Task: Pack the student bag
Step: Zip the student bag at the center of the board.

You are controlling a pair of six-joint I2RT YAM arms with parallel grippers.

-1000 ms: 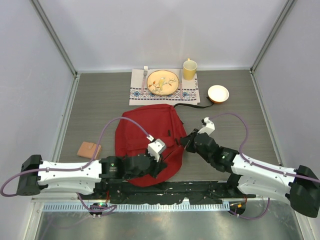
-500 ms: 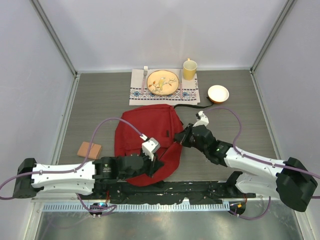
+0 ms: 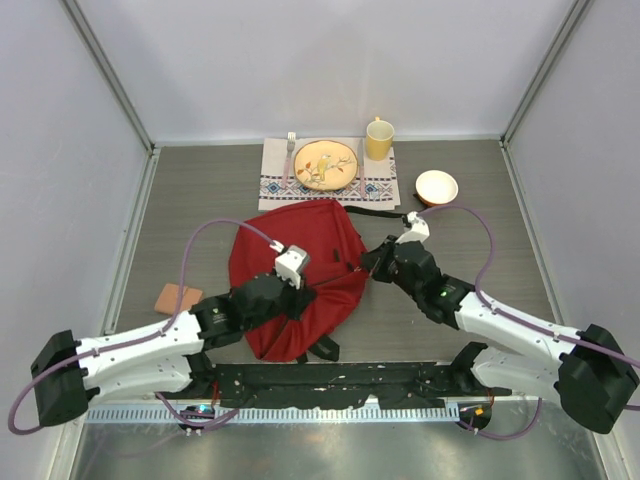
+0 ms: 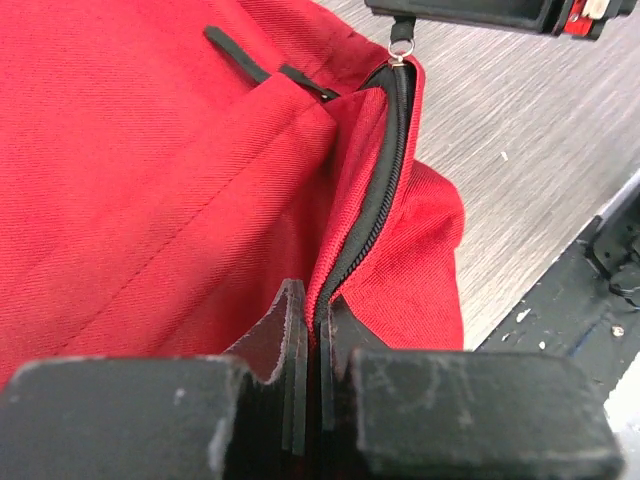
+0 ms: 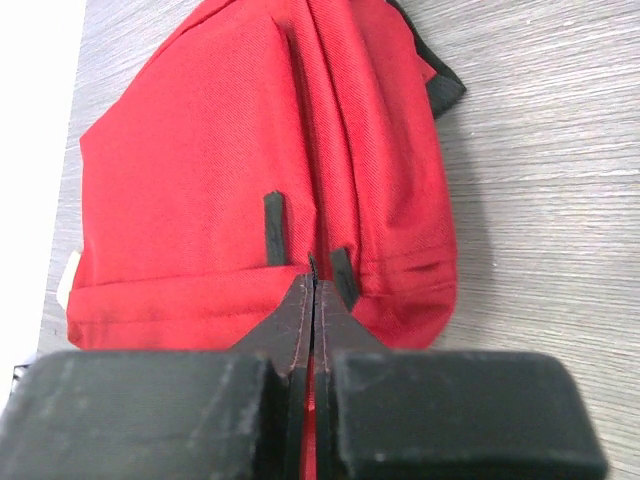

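Observation:
The student bag lies in the middle of the table, red, with its black zipper partly parted along one side. My left gripper is shut on the bag's red edge right beside the zipper. My right gripper sits at the bag's right side and is shut on the zipper's pull. In the left wrist view the pull's metal ring hangs under the right gripper. The bag's inside is hidden.
A patterned placemat at the back carries a plate and a fork. A yellow mug and a white bowl stand to its right. An orange-brown block lies at the left. A black strap trails from the bag.
My left gripper has moved away from the bases and slightly left, pulling the bag's near edge with it. My right gripper has shifted a little farther back. Both grips stayed shut.

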